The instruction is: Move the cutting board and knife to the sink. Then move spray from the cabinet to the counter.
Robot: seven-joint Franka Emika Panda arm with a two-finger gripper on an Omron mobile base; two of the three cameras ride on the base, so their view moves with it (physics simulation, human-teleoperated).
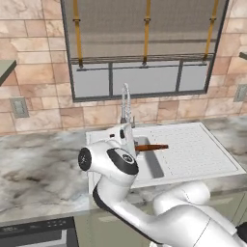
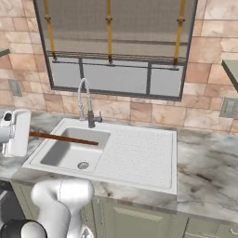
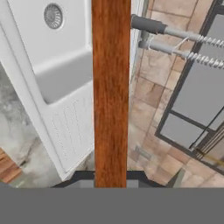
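Board (image 2: 65, 138) over sink (image 2: 139, 158), held edge-on.
Gripper (image 2: 24, 134) clamped on board's end; board level, above basin, just by faucet (image 2: 86, 104). Counter (image 2: 209, 172) w/ marble top around sink.

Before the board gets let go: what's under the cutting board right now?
The cutting board, held edge-on in the shut pincer, hangs over the sink basin. Below it lie the bare white basin floor and drain. The arm hides the basin's near corner in the left base view.
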